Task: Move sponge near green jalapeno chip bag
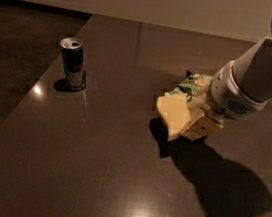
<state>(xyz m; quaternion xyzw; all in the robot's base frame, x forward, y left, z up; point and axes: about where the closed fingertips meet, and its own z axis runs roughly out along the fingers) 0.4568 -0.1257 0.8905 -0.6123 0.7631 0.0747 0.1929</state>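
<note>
The pale-yellow sponge (173, 114) is held in my gripper (190, 121), lifted a little above the dark table, its shadow just beneath it. The gripper is shut on the sponge's right part. The green jalapeno chip bag (194, 85) lies on the table right behind the sponge and gripper, partly hidden by my white arm (253, 81). The sponge's upper edge is close to the bag's near edge.
A dark blue-silver drink can (73, 64) stands upright at the left, near the table's left edge (32, 91). The arm's big shadow falls on the table at lower right. A wall runs along the back.
</note>
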